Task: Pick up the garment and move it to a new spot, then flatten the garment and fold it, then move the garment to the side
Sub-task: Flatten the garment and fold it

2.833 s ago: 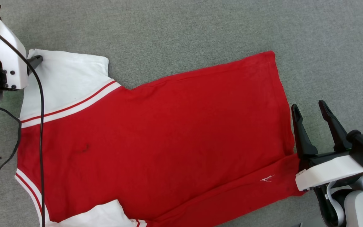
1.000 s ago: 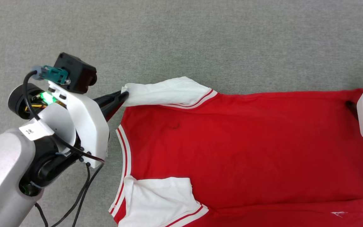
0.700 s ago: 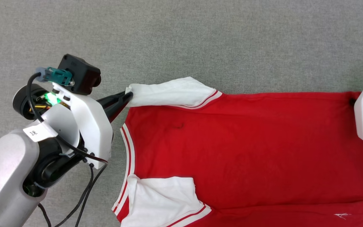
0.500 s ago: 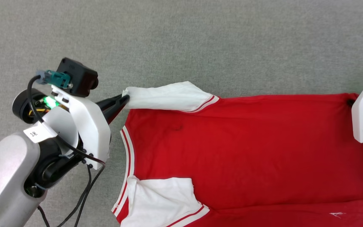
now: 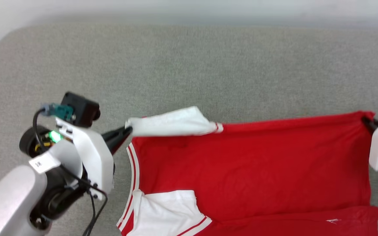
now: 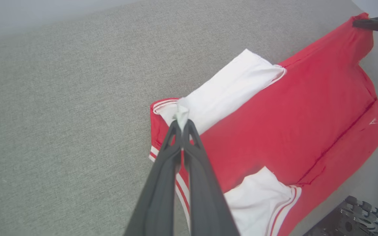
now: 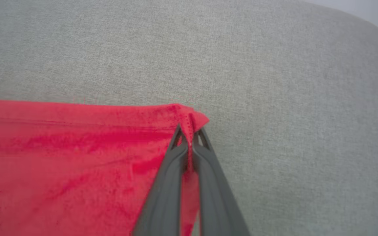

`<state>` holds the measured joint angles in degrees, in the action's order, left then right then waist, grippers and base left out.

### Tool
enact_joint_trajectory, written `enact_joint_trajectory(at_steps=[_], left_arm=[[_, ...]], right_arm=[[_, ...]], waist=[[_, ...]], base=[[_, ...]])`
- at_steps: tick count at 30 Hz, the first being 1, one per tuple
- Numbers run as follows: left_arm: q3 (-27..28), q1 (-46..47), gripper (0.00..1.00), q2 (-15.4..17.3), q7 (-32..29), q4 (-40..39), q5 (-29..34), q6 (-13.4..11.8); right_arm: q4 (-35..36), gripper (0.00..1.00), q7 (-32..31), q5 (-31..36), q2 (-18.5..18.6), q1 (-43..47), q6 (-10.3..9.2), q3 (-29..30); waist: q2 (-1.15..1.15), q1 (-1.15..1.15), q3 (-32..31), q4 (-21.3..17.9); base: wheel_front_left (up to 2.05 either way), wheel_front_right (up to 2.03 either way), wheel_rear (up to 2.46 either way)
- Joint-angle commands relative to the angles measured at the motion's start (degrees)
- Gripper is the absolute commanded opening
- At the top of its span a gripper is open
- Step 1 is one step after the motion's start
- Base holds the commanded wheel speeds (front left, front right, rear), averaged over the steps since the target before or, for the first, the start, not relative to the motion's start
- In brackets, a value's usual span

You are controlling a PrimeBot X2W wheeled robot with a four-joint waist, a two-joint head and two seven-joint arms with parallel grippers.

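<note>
The garment [image 5: 248, 170] is a red T-shirt with white sleeves and striped trim, spread plain side up on the grey surface. My left gripper [image 5: 127, 129] is shut on the tip of the far white sleeve [image 5: 172, 126], which is pulled taut toward the left. In the left wrist view the left gripper [image 6: 181, 123] pinches that white cloth [image 6: 221, 95]. My right gripper [image 5: 366, 122] is shut on the far hem corner at the right, and the right gripper [image 7: 190, 132] clamps the red corner [image 7: 189, 118] in its wrist view. The near sleeve [image 5: 166, 213] lies folded on the body.
The grey fabric surface [image 5: 189, 65] stretches beyond the shirt to a pale edge at the top and a rounded corner at the upper left. A dark toothed part [image 6: 356, 216] shows at the lower right of the left wrist view. Cables hang under my left arm.
My right gripper has shut on the hem corner. Both grippers hold the far edge, now raised and stretched. The camera has tilted, so the surface's far edge has come into the picture.
</note>
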<state>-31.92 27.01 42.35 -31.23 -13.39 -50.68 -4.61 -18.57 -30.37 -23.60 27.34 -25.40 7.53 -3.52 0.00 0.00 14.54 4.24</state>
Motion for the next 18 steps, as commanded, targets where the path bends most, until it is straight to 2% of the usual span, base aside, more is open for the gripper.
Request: enact_joint_trajectory(at_steps=[1, 9, 18], left_arm=[[0.0, -1.4, 0.00, 0.1, 0.4, -0.4, -0.2, -0.5], [-0.4, -9.9, 0.00, 0.9, 2.4, -2.6, -2.0, -2.9], [-1.8, -19.8, 0.00, 0.4, 5.3, -2.9, -4.8, -4.4]], right_arm=[[0.6, 0.00, 0.9, -0.6, -0.1, 1.6, -0.09, 0.4], [5.3, 0.00, 4.6, -3.8, -1.0, 11.5, -0.09, 2.6], [10.2, 0.00, 2.7, -6.7, -1.7, 22.7, -0.09, 4.2]], waist=[[0.00, 0.00, -1.4, -0.1], [0.00, 0.00, -4.9, 0.1], [0.00, 0.00, -7.2, -0.1]], base=[[0.00, 0.00, 0.00], [0.00, 0.00, 0.00], [0.00, 0.00, 0.00]])
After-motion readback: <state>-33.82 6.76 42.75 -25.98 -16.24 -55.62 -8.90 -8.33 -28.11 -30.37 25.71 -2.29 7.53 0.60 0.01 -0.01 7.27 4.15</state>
